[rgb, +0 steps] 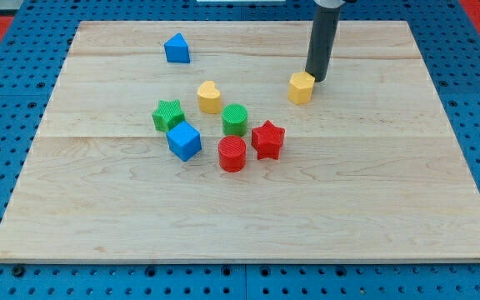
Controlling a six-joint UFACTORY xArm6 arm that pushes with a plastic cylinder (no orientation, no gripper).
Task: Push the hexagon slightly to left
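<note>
The yellow hexagon block (301, 87) sits on the wooden board in the upper right of the middle area. My tip (316, 78) is the lower end of a dark rod coming down from the view's top. It stands right against the hexagon's upper right side, touching or almost touching it.
A yellow heart-like block (209, 97) lies to the hexagon's left. Below it cluster a green star (167, 115), a blue cube (184, 141), a green cylinder (235, 120), a red cylinder (232, 154) and a red star (267, 139). A blue block (177, 49) sits near the top left. The board's edge (248, 258) runs along the bottom.
</note>
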